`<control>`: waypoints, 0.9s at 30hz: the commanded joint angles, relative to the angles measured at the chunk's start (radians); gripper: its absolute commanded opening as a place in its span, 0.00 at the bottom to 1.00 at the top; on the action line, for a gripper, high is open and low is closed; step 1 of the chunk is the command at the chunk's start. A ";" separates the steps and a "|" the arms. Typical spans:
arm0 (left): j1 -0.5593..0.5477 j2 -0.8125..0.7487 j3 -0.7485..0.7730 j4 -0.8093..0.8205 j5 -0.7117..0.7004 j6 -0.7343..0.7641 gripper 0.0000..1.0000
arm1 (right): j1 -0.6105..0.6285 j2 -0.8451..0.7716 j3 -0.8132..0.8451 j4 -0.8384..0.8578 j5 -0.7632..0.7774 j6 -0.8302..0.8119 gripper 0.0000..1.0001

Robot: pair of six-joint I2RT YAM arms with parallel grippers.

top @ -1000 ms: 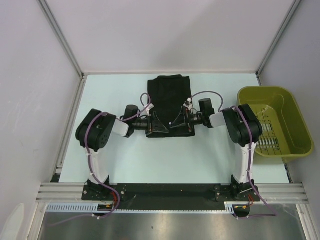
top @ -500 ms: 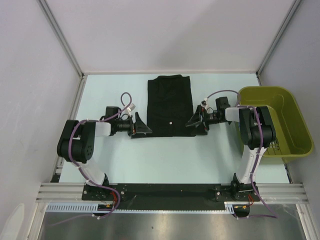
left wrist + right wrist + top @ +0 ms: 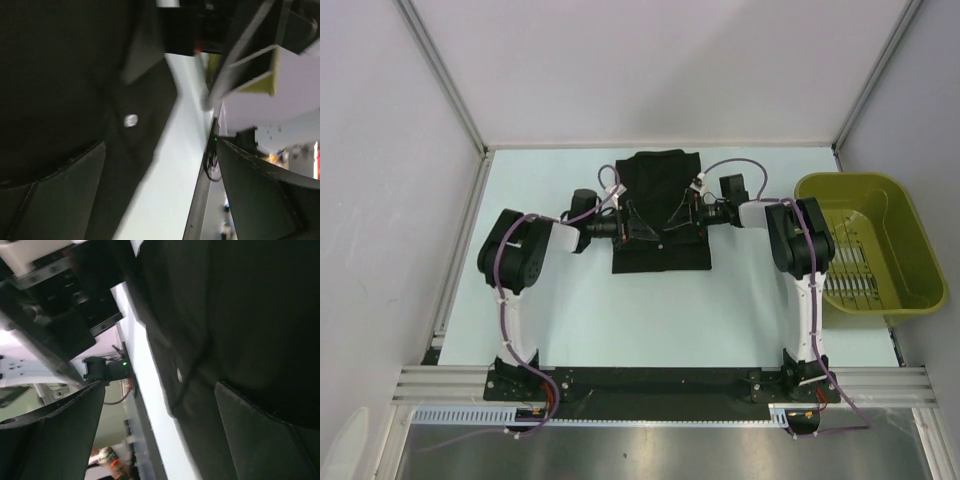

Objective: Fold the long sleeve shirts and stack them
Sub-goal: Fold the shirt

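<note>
1. One long sleeve shirt point(image 3: 660, 255) is in view, a black and roughly rectangular fold. It lies flat on the table point(image 3: 570, 310) at the upper centre of the overhead frame, collar end toward the top.
2. Half a second ago both arms were swung out to either side, off the cloth. Now the left gripper point(image 3: 638, 226) and the right gripper point(image 3: 682, 214) have come back in over the middle of the shirt, facing each other and close together.
3. Both are spread wide and grasp nothing. In the left wrist view the fingers point(image 3: 260, 200) stand apart, with black fabric and a small button point(image 3: 131, 120) between them. I cannot tell whether they touch the cloth.
4. The shirt's outline looks much as it did before. I read this as setting up another fold or smoothing, not a finished stack, and I see no second shirt.
5. The olive-green basket point(image 3: 840, 180) sits at the right of the frame, well apart from the shirt. Only its slotted floor shows, with no cloth inside.
</note>
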 commanded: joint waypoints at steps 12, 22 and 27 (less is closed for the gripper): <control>0.199 -0.292 0.015 -0.552 -0.118 0.708 0.99 | -0.088 -0.157 0.061 -0.338 0.063 -0.273 1.00; -0.242 -0.613 -0.269 -0.449 -0.647 1.536 0.98 | 0.006 -0.078 0.299 -0.469 0.262 -0.460 0.97; -0.404 -0.620 -0.422 -0.246 -0.751 1.699 0.89 | 0.065 0.001 0.399 -0.486 0.316 -0.516 0.91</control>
